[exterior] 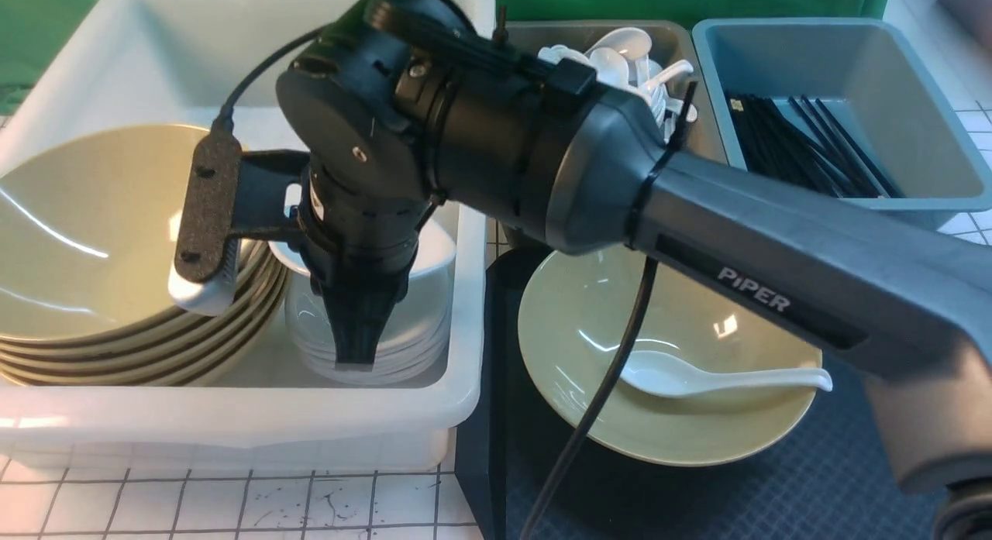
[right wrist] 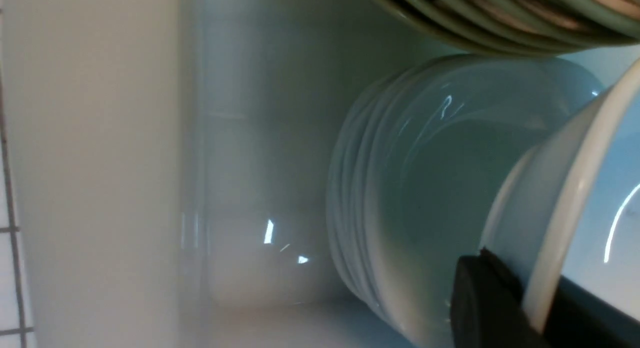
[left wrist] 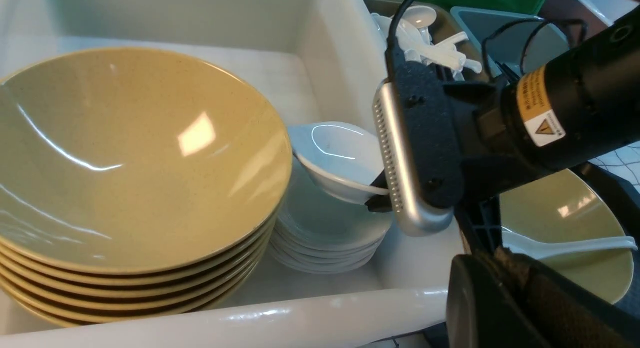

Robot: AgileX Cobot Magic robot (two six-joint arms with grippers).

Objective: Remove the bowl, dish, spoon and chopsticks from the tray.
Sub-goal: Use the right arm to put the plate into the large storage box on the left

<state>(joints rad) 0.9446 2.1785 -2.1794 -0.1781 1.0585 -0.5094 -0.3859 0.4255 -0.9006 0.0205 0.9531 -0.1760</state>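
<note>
My right gripper (exterior: 355, 352) reaches over into the white bin, shut on the rim of the small white dish (exterior: 435, 252). The dish (left wrist: 340, 156) hangs tilted just above a stack of like dishes, its rim pinched between my right gripper's (right wrist: 537, 308) black fingers. On the black tray (exterior: 775, 493) sits the yellow bowl (exterior: 682, 424), and the white spoon (exterior: 721, 379) lies inside it. Black chopsticks (exterior: 806, 153) lie in the blue-grey bin; none show on the tray. My left gripper (left wrist: 502, 255) is shut and empty near the bin's front corner.
The white bin (exterior: 232, 428) holds a stack of yellow bowls (exterior: 93, 238) beside the stack of white dishes (exterior: 411, 346). A grey bin of white spoons (exterior: 628, 52) and the blue-grey bin (exterior: 891, 75) stand behind the tray. My right arm spans the middle.
</note>
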